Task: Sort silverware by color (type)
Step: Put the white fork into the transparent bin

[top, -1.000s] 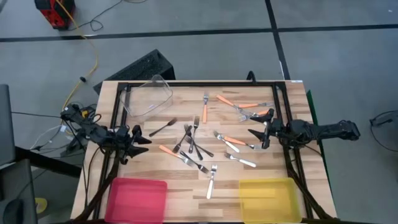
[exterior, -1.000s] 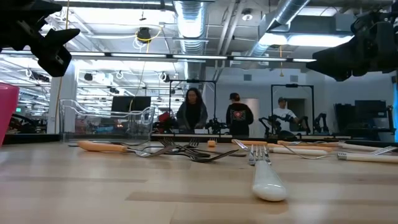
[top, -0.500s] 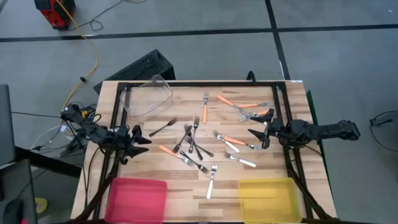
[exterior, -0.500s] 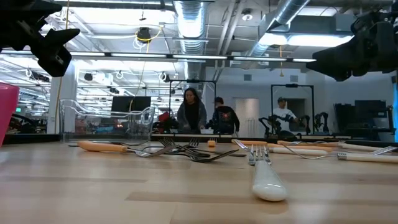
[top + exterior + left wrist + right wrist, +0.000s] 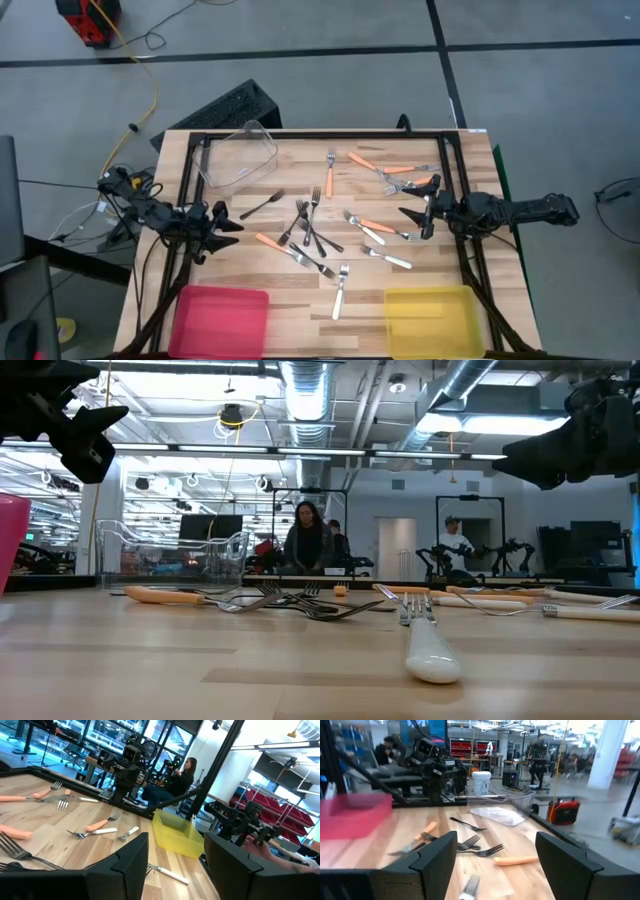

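Silverware lies scattered over the middle of the wooden table [image 5: 300,300]: orange-handled forks [image 5: 272,243] [image 5: 365,160] [image 5: 378,226], a crossed heap of dark forks [image 5: 310,228] with one [image 5: 262,205] lying apart, and pale ones [image 5: 340,292] [image 5: 388,258]. My left gripper [image 5: 228,222] hangs open at the table's left edge, pointing level toward the heap. My right gripper [image 5: 410,215] hangs open at the right edge, facing the forks. Nothing is between the fingers in either wrist view [image 5: 175,845] [image 5: 495,845].
A clear bin [image 5: 240,155] stands at the far left corner, a pink bin [image 5: 220,318] at the near left and a yellow bin [image 5: 430,318] at the near right. A black frame [image 5: 320,133] runs along the far edge. People stand far behind the table [image 5: 308,540].
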`<control>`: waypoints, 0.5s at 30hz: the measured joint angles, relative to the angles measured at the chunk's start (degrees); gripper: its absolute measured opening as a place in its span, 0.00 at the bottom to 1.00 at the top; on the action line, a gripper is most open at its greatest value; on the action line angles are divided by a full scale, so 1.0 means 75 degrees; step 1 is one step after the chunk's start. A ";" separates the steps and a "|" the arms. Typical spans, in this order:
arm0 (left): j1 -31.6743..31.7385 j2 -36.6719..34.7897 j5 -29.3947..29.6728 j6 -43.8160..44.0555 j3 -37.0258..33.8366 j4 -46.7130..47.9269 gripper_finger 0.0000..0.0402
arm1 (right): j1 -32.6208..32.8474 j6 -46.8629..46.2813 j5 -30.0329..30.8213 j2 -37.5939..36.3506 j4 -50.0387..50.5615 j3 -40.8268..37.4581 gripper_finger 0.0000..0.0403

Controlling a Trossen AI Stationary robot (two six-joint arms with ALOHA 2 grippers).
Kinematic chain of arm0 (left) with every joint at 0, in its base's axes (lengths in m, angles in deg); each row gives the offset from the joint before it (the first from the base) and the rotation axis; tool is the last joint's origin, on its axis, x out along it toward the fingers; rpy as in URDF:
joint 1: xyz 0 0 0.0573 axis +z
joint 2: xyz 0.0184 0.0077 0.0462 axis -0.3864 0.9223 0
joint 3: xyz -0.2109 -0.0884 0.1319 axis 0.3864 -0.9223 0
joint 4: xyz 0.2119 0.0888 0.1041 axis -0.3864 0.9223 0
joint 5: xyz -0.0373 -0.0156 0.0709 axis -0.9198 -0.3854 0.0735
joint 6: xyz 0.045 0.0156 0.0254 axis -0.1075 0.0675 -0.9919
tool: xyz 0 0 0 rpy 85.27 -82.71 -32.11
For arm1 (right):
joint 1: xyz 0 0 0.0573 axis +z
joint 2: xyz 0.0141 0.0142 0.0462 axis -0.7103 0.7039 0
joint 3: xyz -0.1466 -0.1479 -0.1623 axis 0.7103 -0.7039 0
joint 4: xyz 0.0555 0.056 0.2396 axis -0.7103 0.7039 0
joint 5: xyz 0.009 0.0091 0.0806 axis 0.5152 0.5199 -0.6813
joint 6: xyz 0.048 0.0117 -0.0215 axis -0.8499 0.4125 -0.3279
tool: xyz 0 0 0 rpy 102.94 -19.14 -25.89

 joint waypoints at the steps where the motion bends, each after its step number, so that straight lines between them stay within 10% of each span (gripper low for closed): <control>1: 0.0000 -0.0001 0.0102 -0.0077 0.0000 -0.0011 0.44 | -0.0025 0.0245 0.0000 0.0000 -0.0002 0.0002 0.74; 9: 0.0003 -0.0001 0.1559 -0.0537 -0.0002 -0.0037 0.44 | -0.0096 0.1986 -0.0007 -0.0002 -0.0012 0.0001 0.74; 15: 0.0003 0.0000 0.2998 -0.0539 -0.0002 -0.0032 0.44 | -0.0016 -0.1306 -0.0196 -0.0002 -0.0166 0.0000 0.74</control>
